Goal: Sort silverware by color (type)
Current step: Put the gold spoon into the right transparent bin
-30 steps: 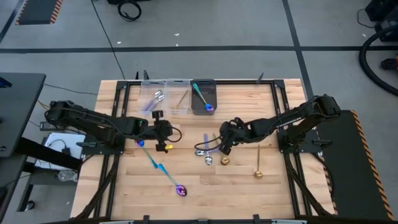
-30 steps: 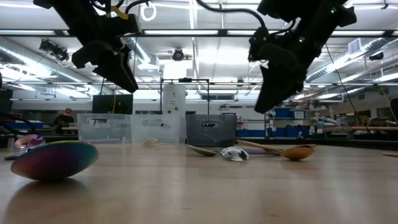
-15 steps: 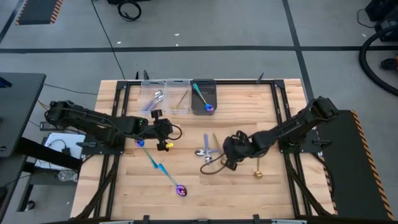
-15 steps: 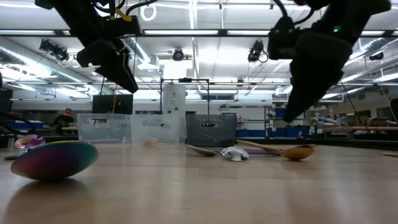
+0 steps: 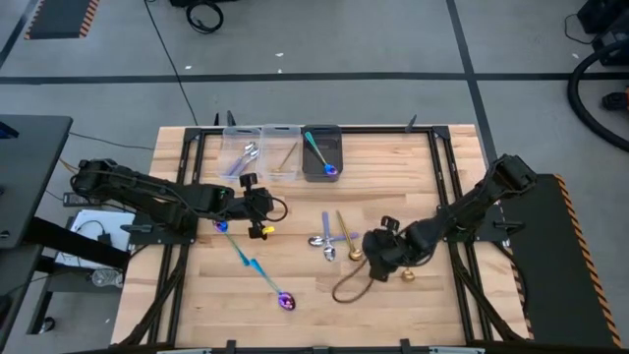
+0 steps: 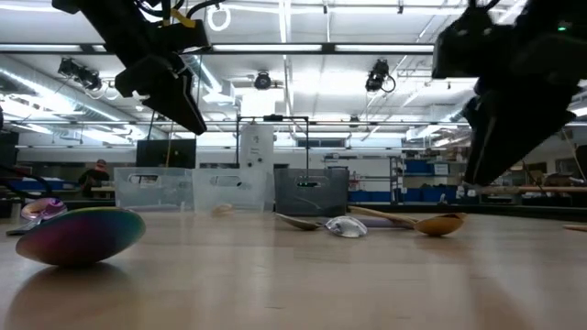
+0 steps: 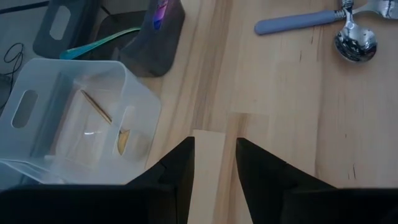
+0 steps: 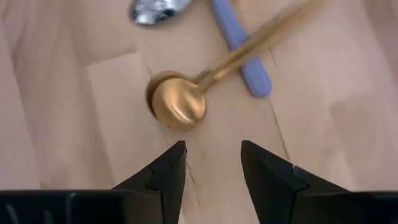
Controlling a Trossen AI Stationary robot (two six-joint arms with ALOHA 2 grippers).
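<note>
Table (image 5: 432,295) first: I see both arms above it, three bins along its far edge. My right gripper (image 5: 376,258) hovers with fingers parted and empty, a gold spoon (image 8: 177,107) just ahead of its tips, crossing a lilac-handled spoon (image 8: 239,46); a second gold spoon (image 5: 407,258) lies well to its right. My left gripper (image 5: 263,208) hangs parted and empty near the clear bin (image 7: 74,118), which holds a gold spoon. The dark bin (image 5: 321,152) holds a teal spoon. Two teal-handled spoons (image 5: 265,278) lie below the left gripper on the near side.
</note>
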